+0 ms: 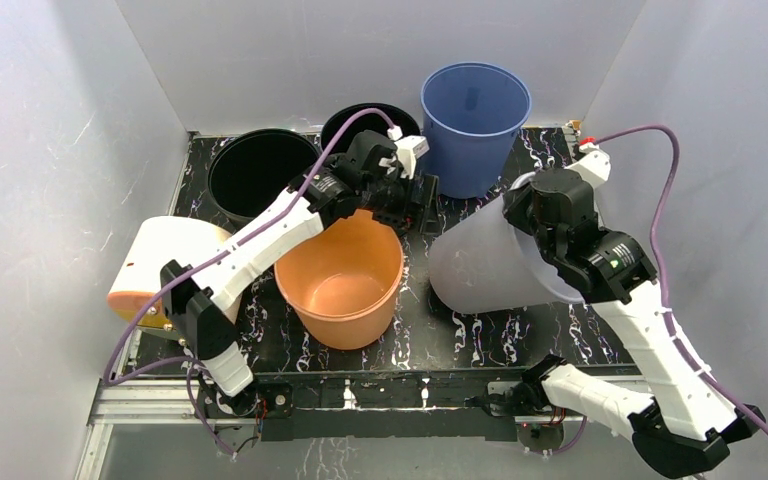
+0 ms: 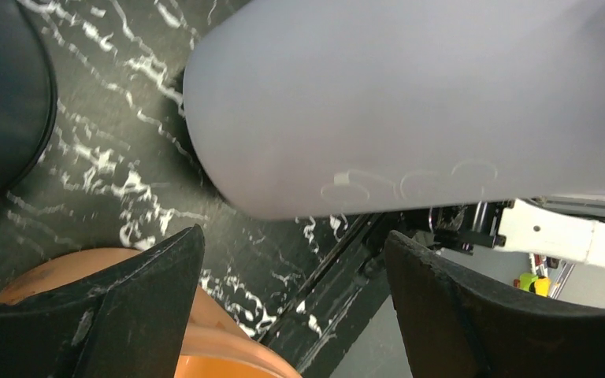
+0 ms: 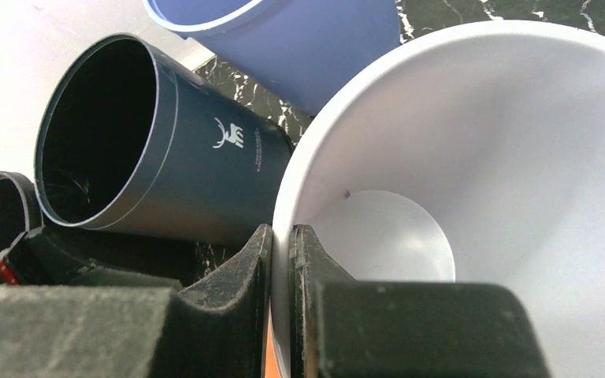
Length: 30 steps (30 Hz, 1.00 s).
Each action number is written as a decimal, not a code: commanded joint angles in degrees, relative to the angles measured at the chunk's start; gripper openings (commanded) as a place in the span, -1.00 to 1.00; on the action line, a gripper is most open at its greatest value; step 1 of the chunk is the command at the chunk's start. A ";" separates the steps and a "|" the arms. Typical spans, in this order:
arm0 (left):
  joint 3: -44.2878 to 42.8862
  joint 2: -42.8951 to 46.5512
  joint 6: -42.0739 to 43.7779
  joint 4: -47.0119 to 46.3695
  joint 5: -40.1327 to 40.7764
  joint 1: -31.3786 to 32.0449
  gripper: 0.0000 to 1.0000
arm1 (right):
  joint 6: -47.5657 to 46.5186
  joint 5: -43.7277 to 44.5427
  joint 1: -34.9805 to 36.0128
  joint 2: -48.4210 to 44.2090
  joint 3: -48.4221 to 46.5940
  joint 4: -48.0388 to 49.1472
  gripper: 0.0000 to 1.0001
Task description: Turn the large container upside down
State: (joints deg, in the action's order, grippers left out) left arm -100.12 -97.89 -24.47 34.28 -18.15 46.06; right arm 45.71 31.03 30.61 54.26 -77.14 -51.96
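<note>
The large white translucent container (image 1: 480, 265) is held tilted over the black marbled table (image 1: 430, 340), mouth toward the right. My right gripper (image 1: 532, 215) is shut on its rim; in the right wrist view the fingers (image 3: 281, 260) pinch the white wall (image 3: 504, 157), one inside and one outside. My left gripper (image 1: 415, 205) is open and empty above the far rim of the orange bucket (image 1: 345, 290), just left of the white container's base. In the left wrist view the gripper (image 2: 295, 268) faces that base (image 2: 410, 102), apart from it.
A blue bucket (image 1: 472, 125) stands at the back, close behind the white container. Two dark containers (image 1: 260, 170) (image 1: 360, 125) stand at the back left; both show in the right wrist view (image 3: 150, 150). A cream container (image 1: 160, 270) lies on its side at the left edge.
</note>
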 commanded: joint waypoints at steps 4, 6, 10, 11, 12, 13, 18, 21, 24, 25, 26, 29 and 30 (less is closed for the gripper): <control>1.98 6.99 -0.48 5.48 1.12 -0.61 0.68 | -0.92 -7.28 -1.40 3.68 -4.64 14.29 -1.00; 1.33 7.60 -1.73 3.66 -0.75 -0.54 0.68 | 0.34 -11.17 -2.33 5.32 -5.43 16.89 -1.00; -0.54 8.60 -3.91 0.72 -2.77 -0.54 0.68 | 3.45 -17.70 -3.55 7.15 -5.63 21.61 -1.00; -0.99 8.69 -4.14 0.44 -2.77 -0.60 0.68 | 4.92 -18.18 -3.85 7.14 -5.27 21.48 -1.00; -1.38 8.70 -4.25 0.24 -2.86 -0.60 0.68 | 5.67 -18.64 -4.41 6.75 -4.17 21.37 -1.00; -1.60 8.74 -4.34 0.07 -2.86 -0.57 0.69 | 6.19 -19.17 -5.07 6.02 -2.43 21.21 -1.00; -1.66 7.90 -3.84 0.56 -2.73 -0.54 0.69 | 7.34 -23.09 -12.57 -0.86 10.23 16.74 -1.00; -1.42 7.33 -3.83 0.27 -3.46 -0.54 0.69 | 6.40 -22.92 -15.30 -4.82 16.22 12.24 -1.00; -1.76 6.23 -3.83 0.15 -4.05 -0.54 0.69 | 5.67 -18.60 -15.76 -7.04 18.36 4.61 -0.50; -2.06 5.60 -3.83 0.21 -4.11 -0.55 0.69 | 5.58 -17.16 -15.80 -7.50 18.45 2.70 -0.28; -2.43 4.90 -3.83 0.24 -4.31 -0.54 0.69 | 5.30 -15.50 -15.76 -7.84 18.39 1.13 -0.08; -3.74 2.58 -3.87 0.77 -3.39 -0.54 0.69 | 5.07 -10.64 -15.76 -7.26 16.94 -3.52 0.23; -4.36 1.83 -3.87 1.27 -2.46 -0.54 0.69 | 4.83 -9.62 -15.76 -6.83 16.33 -4.69 0.25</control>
State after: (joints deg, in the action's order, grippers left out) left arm -101.25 -94.17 -28.16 34.81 -20.62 45.76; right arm 51.55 14.74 14.85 46.17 -59.22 -48.53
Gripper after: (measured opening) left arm 0.843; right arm 0.593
